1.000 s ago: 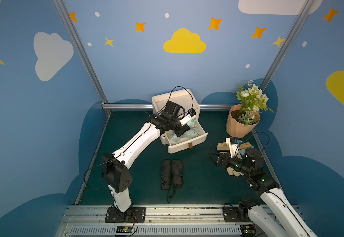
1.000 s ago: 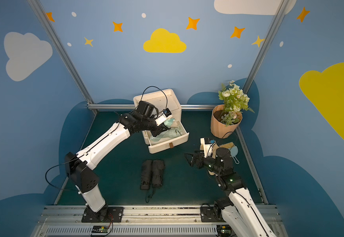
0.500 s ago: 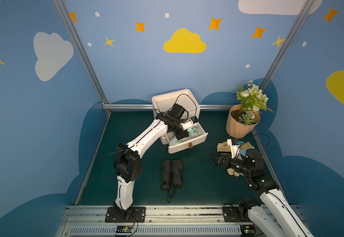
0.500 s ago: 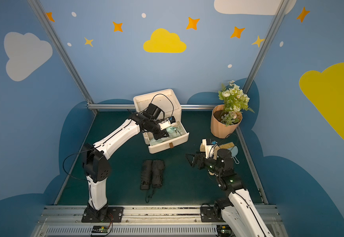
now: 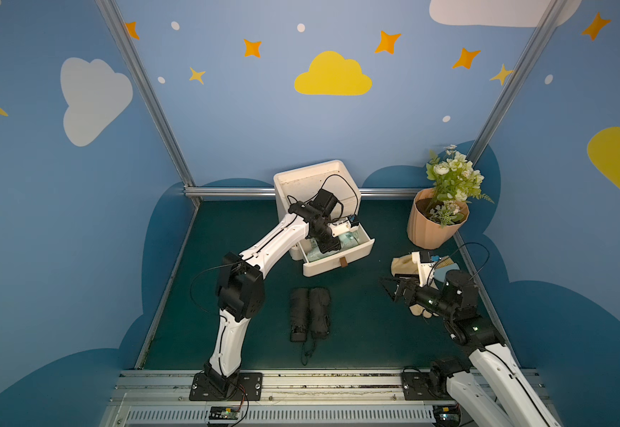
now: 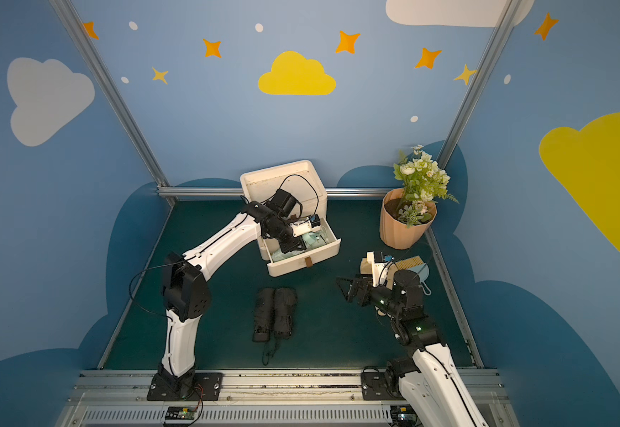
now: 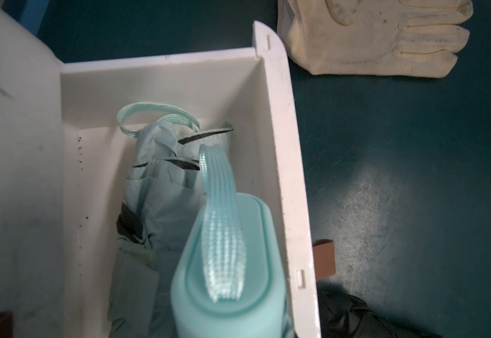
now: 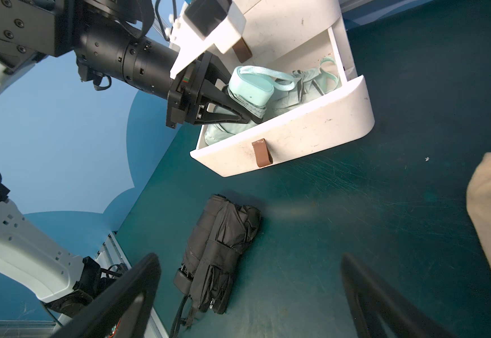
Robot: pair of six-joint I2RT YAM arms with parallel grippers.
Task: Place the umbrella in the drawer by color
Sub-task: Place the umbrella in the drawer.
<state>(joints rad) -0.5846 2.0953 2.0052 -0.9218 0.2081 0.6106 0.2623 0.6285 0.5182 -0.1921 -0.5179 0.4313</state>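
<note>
In both top views the left gripper (image 5: 329, 242) reaches down into the open white drawer (image 5: 338, 260) at the centre of the frame, but the wrist hides its jaws there. The right wrist view shows them closed around the mint umbrella (image 8: 250, 87), one end tilted up above the drawer rim and the folded canopy inside. The left wrist view shows nothing of the gripper (only the handle (image 7: 226, 292) and its ribbed strap (image 7: 221, 219), close and blurred). It alone looks straight into the drawer, where what looks like a second mint umbrella (image 7: 156, 181) with its own strap loop lies on the bottom beside the held one. It also catches a cream glove (image 7: 379, 44) on the green mat (image 7: 414, 175) beyond the drawer front. Two black umbrellas (image 5: 309, 314) lie side by side, touching, below centre in both top views, apart from the drawer. The right gripper (image 5: 390, 290), right of centre, hovers over the mat, jaws spread wide and empty. Its fingers (image 8: 139, 292) frame that black pair in the right wrist view. A flower pot (image 5: 434, 225) stands at the mat's upper right.
</note>
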